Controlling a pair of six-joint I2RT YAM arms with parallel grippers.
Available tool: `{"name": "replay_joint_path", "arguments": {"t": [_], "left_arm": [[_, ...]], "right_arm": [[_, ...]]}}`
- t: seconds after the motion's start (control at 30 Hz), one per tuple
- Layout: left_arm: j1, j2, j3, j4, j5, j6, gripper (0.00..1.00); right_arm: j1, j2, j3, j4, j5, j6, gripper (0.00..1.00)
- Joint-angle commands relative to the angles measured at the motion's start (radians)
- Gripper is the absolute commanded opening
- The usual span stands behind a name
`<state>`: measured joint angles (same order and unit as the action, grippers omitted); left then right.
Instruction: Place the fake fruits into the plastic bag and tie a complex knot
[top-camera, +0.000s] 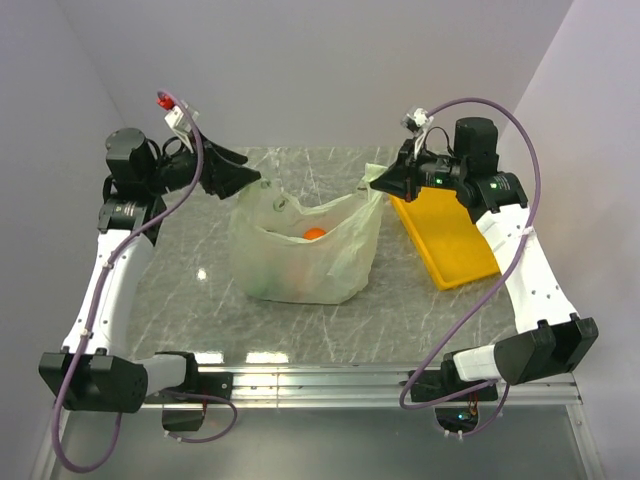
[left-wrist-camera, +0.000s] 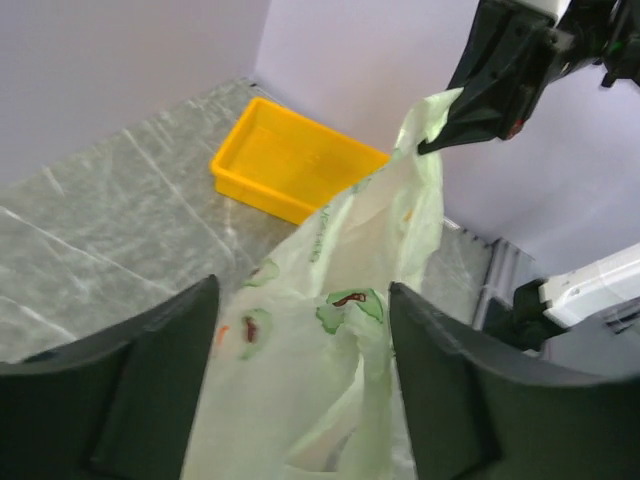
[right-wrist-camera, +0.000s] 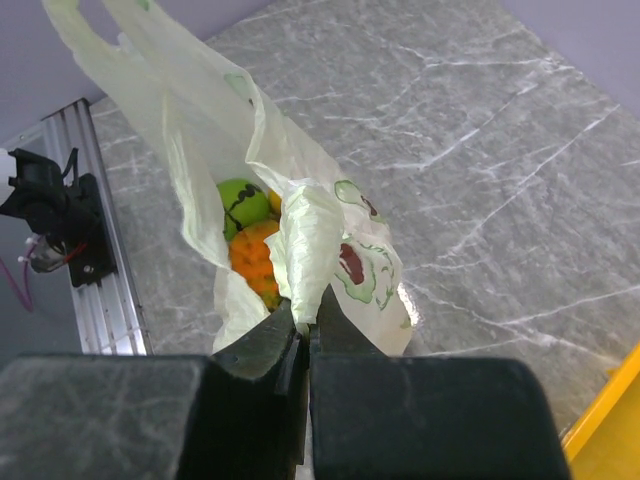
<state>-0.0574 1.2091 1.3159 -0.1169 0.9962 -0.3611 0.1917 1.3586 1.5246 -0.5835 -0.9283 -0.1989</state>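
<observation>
The right gripper (right-wrist-camera: 304, 328) has its fingers (right-wrist-camera: 255, 352) pressed together on a bunched fold of the plastic bag (top-camera: 300, 258), at the bag's upper right corner. The left gripper (left-wrist-camera: 300, 292) has its fingers (left-wrist-camera: 160, 385) spread wide and holds nothing. The bag's film shows through the gap between them. From above, this gripper sits just beside the bag's upper left corner, and I cannot tell whether it touches.

The bag stands on the table (top-camera: 180, 290) between the two grippers. Its long axis runs left to right and its mouth opens upward. Its right corner is drawn up into a taut peak at the right gripper, while a free handle loop (right-wrist-camera: 140, 50) trails off at the far end from that gripper. Low inside the bag lie fake fruits: a green apple (right-wrist-camera: 242, 203) and an orange fruit (right-wrist-camera: 252, 262) touching it.

A yellow tray (top-camera: 450, 245) lies just to the right of the bag, beneath the right gripper.

Both arms rise from bases on the near side of the bag and bend at the elbow. Their wrists turn inward, so each gripper's nose points at the bag from its own side.
</observation>
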Motion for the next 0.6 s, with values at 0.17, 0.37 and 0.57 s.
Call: {"name": "replay_joint_path", "arguments": {"t": [0.17, 0.37, 0.57], "left_arm": [[-0.024, 0.125, 0.218, 0.005, 0.151, 0.216, 0.79], [-0.263, 0.182, 0.295, -0.184, 0.043, 0.596, 0.82], [-0.407, 0.211, 0.243, -0.043, -0.096, 0.686, 0.77]], "right_arm": [[0.000, -0.004, 0.032, 0.031, -0.081, -0.057, 0.00], [0.038, -0.003, 0.039, 0.010, -0.112, -0.111, 0.00], [0.061, -0.001, 0.037, -0.019, -0.141, -0.109, 0.00]]}}
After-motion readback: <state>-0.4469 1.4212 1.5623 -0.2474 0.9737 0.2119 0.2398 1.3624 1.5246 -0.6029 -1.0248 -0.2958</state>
